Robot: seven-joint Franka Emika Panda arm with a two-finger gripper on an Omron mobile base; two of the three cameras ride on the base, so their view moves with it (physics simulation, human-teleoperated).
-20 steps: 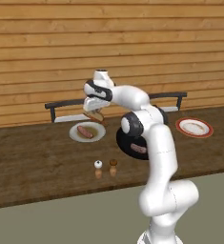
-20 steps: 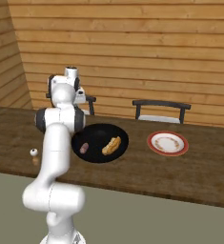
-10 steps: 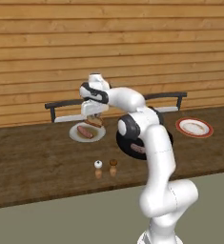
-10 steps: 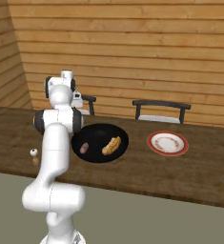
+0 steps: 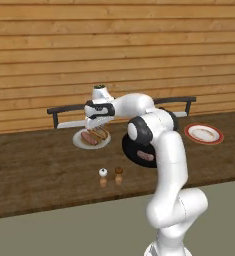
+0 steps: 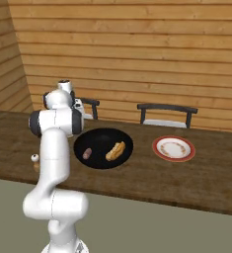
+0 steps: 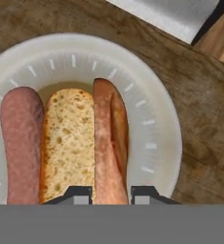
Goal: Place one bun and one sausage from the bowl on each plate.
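Plates sit at either end of the scene on a dark wooden counter (image 5: 39,170). The pale grey-white plate (image 5: 79,142) lies to the left of the arm, and the end effector (image 5: 95,131) hangs low right over it, its two dark fingertips (image 7: 77,194) drawn in narrow on a bun (image 7: 68,138) with a reddish-brown crust along one side. From the hand view the bun is just above or on the plate; I cannot tell whether it touches. Beside it on that same plate (image 7: 151,124) lies a sausage (image 7: 22,143), lengthwise and close against the bun's pale crumb side.

The black bowl (image 6: 103,147) stands in the middle of the counter, just in front of the arm's elbow. In it lie one small dark sausage (image 6: 87,153) toward its left and one golden bun (image 6: 116,150) near the centre, a little apart from each other.

The reddish-pink plate (image 6: 174,148) is off to the right, well apart from the bowl; I cannot tell what is on its patterned face.

Two small shakers (image 5: 111,174), one white-topped and one brown-topped, stand side by side near the counter's front edge. Behind the counter, against the plank wall, are two dark-framed chairs (image 6: 167,114).
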